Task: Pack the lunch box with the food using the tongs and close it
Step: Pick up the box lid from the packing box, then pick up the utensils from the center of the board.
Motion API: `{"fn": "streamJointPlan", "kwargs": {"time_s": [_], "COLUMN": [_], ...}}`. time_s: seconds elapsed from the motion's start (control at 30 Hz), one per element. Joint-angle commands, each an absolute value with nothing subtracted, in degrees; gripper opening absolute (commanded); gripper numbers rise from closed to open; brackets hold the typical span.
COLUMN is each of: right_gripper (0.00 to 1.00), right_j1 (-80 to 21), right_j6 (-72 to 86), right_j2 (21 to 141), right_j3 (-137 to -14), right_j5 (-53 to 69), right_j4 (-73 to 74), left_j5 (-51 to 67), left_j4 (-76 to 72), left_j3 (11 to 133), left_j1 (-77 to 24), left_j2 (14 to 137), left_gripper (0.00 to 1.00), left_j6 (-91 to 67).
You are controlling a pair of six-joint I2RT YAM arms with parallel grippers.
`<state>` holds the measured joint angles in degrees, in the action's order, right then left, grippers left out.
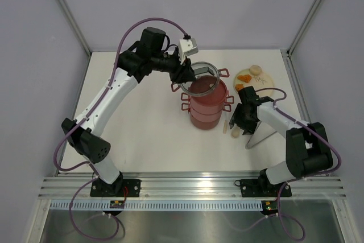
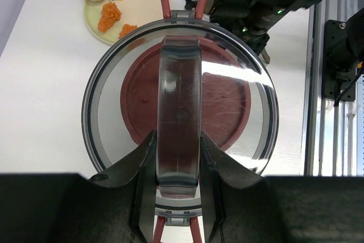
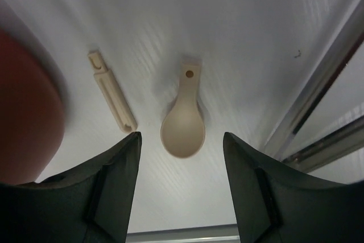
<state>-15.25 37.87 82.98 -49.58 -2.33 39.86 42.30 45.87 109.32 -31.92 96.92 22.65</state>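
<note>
Above the stacked lunch box (image 1: 207,105), left gripper (image 2: 177,189) clamps the tilted lid's (image 2: 227,83) handle; right gripper (image 3: 181,177) gapes.

I count one stacked dark-red round lunch box (image 1: 207,106), one clear-rimmed top lid (image 2: 180,92), one cream plate (image 1: 267,81) bearing two orange pieces and one beige piece, one beige plastic spoon (image 3: 183,122), one beige clip (image 3: 112,98), one silver metal tongs (image 1: 260,136).
</note>
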Motion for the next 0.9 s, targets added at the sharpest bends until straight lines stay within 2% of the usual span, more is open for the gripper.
{"fn": "streamJointPlan", "kwargs": {"time_s": [0.0, 0.17, 0.27, 0.57, 0.63, 0.87], "right_gripper": [0.67, 0.64, 0.55, 0.09, 0.02, 0.0], "right_j1": [-15.0, -15.0, -15.0, -15.0, -15.1, -15.0], "right_j6": [38.8, 38.7, 38.8, 39.3, 39.4, 37.6], "right_j2": [87.3, 91.6, 94.3, 89.5, 86.8, 74.6], "right_j3": [-51.3, -51.5, -51.3, -51.0, -51.1, -54.5], "right_j5": [-5.2, -7.0, -7.9, -12.3, -14.1, -20.8], "right_j4": [35.1, 32.5, 31.9, 35.8, 37.4, 48.0], "left_j5": [43.8, 43.3, 43.2, 43.2, 43.2, 45.7], "left_j4": [42.2, 42.5, 42.5, 42.4, 42.3, 39.2], "left_j3": [109.2, 109.0, 109.0, 108.8, 108.9, 107.1], "left_j1": [-31.4, -30.5, -30.1, -29.8, -29.7, -28.0], "left_j2": [93.1, 92.3, 92.2, 92.4, 92.3, 91.1], "left_gripper": [0.0, 0.0, 0.0, 0.0, 0.0, 0.0], "left_j6": [23.1, 23.4, 23.4, 23.4, 23.4, 21.0]}}
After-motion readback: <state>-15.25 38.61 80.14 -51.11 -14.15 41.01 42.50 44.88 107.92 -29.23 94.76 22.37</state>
